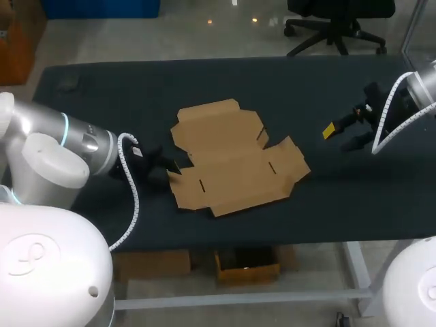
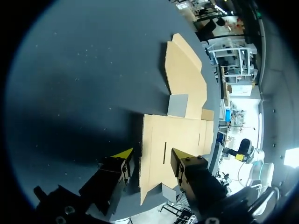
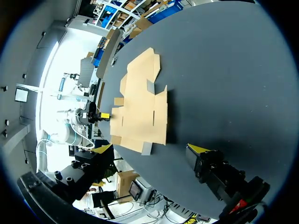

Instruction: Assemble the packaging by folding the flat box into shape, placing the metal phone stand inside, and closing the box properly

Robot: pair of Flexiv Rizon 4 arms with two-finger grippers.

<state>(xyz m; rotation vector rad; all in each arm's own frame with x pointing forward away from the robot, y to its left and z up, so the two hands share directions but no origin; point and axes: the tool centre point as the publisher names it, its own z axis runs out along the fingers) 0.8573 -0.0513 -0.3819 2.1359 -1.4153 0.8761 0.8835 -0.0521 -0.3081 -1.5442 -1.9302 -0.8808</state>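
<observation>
In the head view our left gripper (image 1: pixel 167 165) is dark against the black table (image 1: pixel 102 88) and hard to make out. Our right arm is cut off at the view's edge, and only one yellow tip of our right gripper (image 1: pixel 339 136) shows plainly.

A flat cardboard box (image 1: pixel 235 160), unfolded with its flaps spread out, lies in the middle of the table.

In the left wrist view the left gripper's fingers stand half open, and the box's near edge runs between them. One finger is over the bare table just beside that edge. The other is over the cardboard and hides a corner of it. We cannot tell whether either finger touches the box.

In the right wrist view the right gripper's fingers are spread wide, over bare table. The box lies ahead of them, well apart.
</observation>
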